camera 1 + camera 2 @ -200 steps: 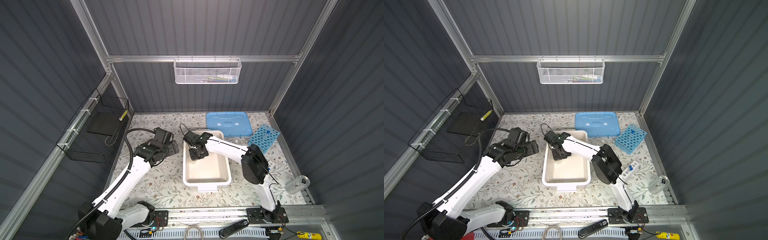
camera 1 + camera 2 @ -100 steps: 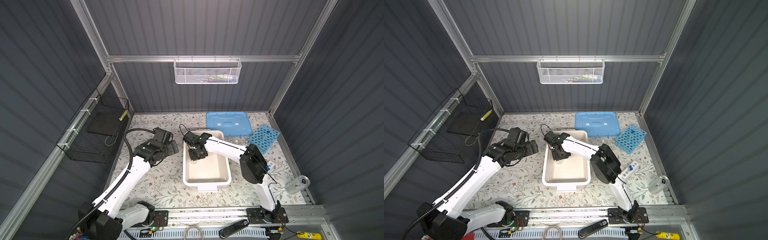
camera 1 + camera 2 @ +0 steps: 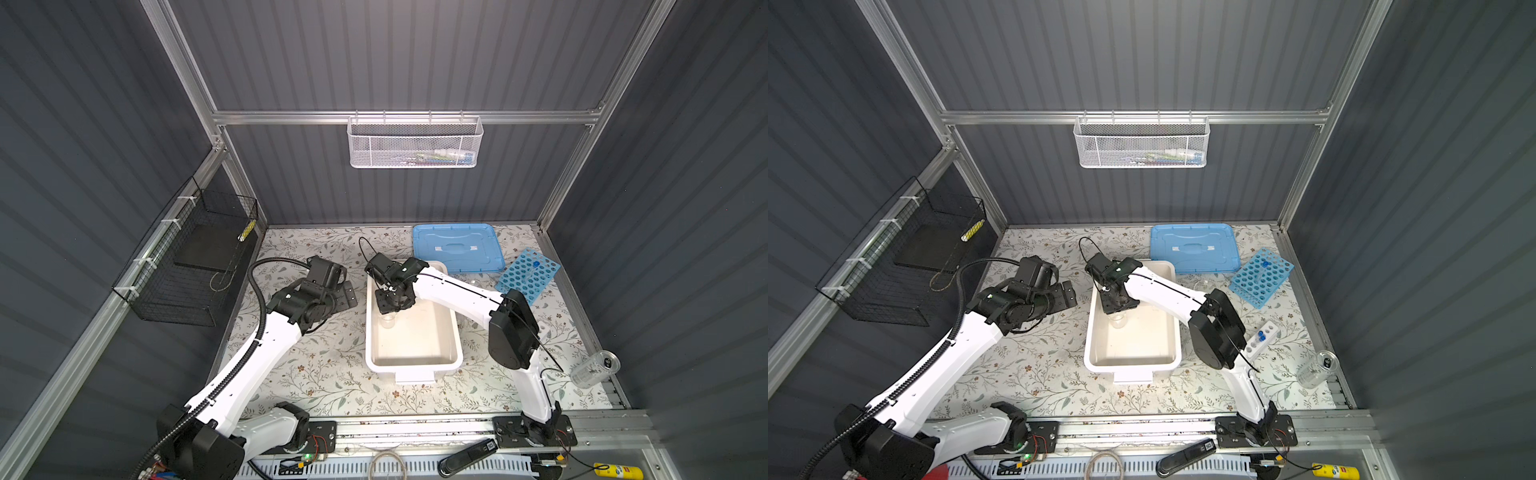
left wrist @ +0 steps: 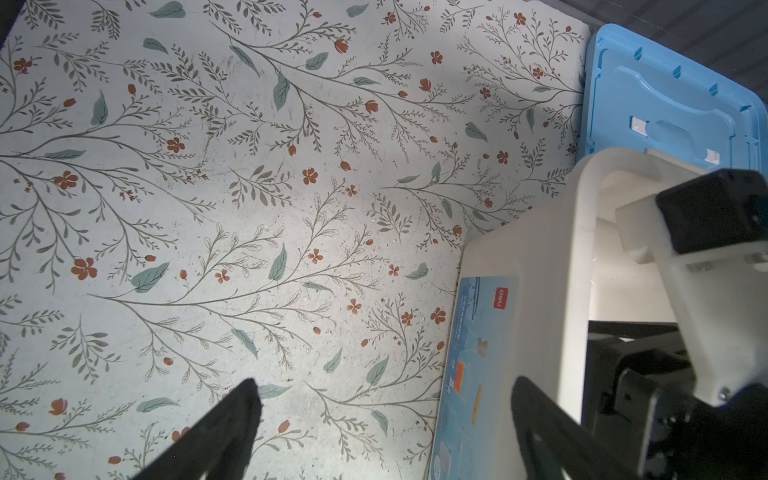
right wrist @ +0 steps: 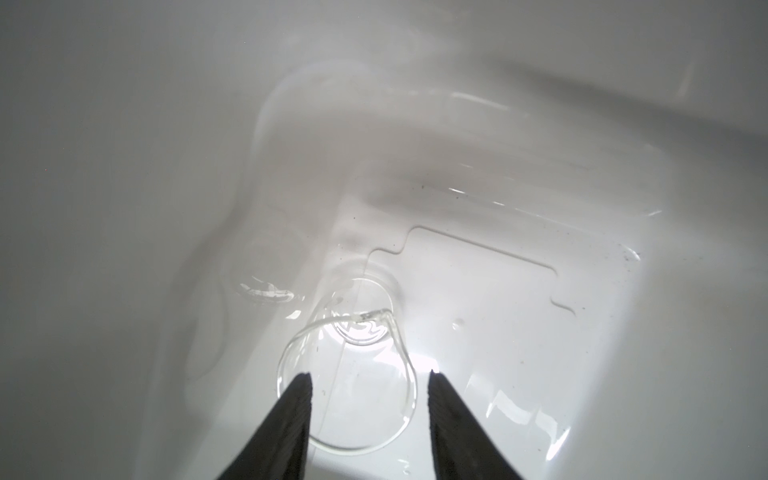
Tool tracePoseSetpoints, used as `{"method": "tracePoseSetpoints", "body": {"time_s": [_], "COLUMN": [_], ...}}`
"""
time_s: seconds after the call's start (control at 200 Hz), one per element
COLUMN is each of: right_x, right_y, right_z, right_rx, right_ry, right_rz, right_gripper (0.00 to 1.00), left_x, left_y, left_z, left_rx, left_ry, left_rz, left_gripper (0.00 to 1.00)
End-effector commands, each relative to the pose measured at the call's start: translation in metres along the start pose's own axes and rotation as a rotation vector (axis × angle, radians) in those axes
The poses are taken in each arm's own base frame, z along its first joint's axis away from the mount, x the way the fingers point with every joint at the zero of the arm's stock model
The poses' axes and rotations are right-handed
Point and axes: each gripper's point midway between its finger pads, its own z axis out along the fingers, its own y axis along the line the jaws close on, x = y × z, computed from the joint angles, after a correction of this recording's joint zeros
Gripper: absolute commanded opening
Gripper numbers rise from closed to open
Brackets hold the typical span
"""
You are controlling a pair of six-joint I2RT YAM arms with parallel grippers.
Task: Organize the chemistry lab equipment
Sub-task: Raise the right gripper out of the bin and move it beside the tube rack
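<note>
Right gripper (image 5: 369, 376): fingers are standing apart over the clear beaker (image 5: 361, 332), not pinching it.
Beaker: is sitting inside the white tub (image 3: 415, 365), center of both top views.
Left gripper (image 4: 384, 386): is hanging spread wide, left of tub.

Only legible mark is a red "deli" brand badge on the blue sticker (image 4: 478, 332) on the white tub's (image 4: 540, 257) outer wall, seen in the left wrist view. The rest of that sticker's print is too small to read. The yellow can's (image 3: 619, 471) red label and the black device's (image 3: 467, 455) white tag are too blurred in both top views.
</note>
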Motion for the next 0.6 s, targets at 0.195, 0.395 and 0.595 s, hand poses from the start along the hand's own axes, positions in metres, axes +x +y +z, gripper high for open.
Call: {"method": "tracePoseSetpoints", "body": {"time_s": [0.195,0.395,0.595], "right_x": [-0.003,-0.001,0.004], "right_y": [-0.025,-0.039,-0.077], "right_z": [-0.062,-0.121,-0.184], "right_rx": [0.041,0.023,0.033], "right_ry": [-0.070,-0.139,-0.250], "right_rz": [0.001,0.022,0.090], "right_gripper": [0.52,0.53,0.55], "left_x": [-0.007,-0.018,-0.028], "left_y": [-0.007,-0.009,-0.017], "left_z": [0.000,-0.010,-0.016], "left_rx": [0.018,0.021,0.044], "left_ry": [-0.001,-0.036,-0.046], "left_rz": [0.027,0.043,0.072], "left_gripper": [0.96,0.99,1.00]}}
